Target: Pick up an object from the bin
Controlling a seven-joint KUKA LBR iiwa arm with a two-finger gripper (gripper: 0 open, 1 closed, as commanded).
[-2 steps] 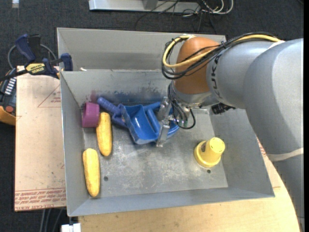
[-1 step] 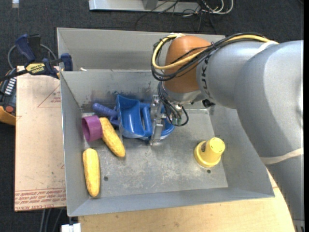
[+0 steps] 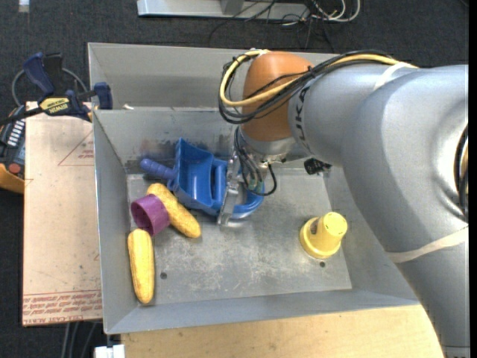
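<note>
the arm [image 3: 387, 133] comes in from the right and bends down into the grey bin [image 3: 335, 274], with its orange cover [image 3: 272, 95] and a loop of cables [image 3: 238, 88] sitting above the wrist. the tool [image 3: 232, 200] is down low near the middle of the bin, right at the right-hand edge of a blue scoop [image 3: 195, 176]. from where i stand it looks to be touching that edge, but i can't tell how far the tool is open, or whether it has hold of anything. the scoop lies tipped on its side, left of centre, its darker handle [image 3: 153, 168] pointing towards the left wall. a blue curved piece [image 3: 252, 202] peeks out just to the right of the tool; i can't tell if it belongs to the scoop.

just in front of the scoop a purple cup [image 3: 151, 215] lies on its side, touching a yellow corn cob [image 3: 179, 213] that runs slantwise beside it. a second corn cob [image 3: 141, 265] lies lengthwise near the left wall, close to the cup. well apart from these, on the right side of the floor, a yellow cone-shaped toy [image 3: 323, 235] stands alone.
</note>
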